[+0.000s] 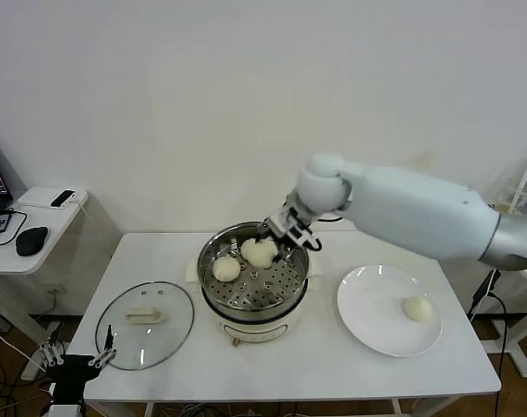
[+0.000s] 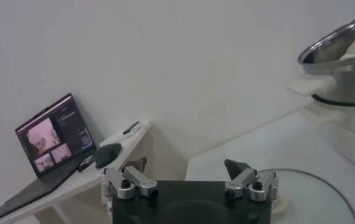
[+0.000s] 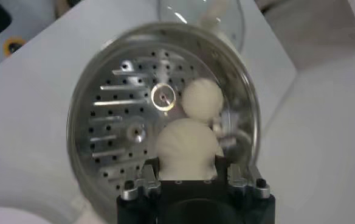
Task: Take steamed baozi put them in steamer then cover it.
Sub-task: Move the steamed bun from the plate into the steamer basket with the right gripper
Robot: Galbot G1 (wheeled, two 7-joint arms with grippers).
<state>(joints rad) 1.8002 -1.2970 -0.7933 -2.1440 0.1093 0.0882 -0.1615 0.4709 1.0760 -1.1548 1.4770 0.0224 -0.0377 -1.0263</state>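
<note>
The steamer [image 1: 256, 310] stands mid-table. My right gripper [image 1: 265, 249] is shut on a cream-white baozi [image 1: 260, 253] and holds it just above the perforated tray at the steamer's far side. In the right wrist view that baozi [image 3: 186, 149] sits between my fingers [image 3: 144, 172]. A second baozi [image 1: 226, 268] lies on the tray; it also shows in the right wrist view [image 3: 202, 98]. A third baozi [image 1: 417, 307] lies on the white plate [image 1: 367, 317]. The glass cover [image 1: 145, 324] lies flat on the table, left of the steamer. My left gripper [image 1: 78, 356] is open and parked by the table's front left corner.
A side table [image 1: 46, 221] with a mouse and a laptop [image 2: 53, 143] stands to the left. The wall is close behind the table. The steamer's rim [image 2: 338, 45] shows in the left wrist view, beyond my left gripper [image 2: 186, 167].
</note>
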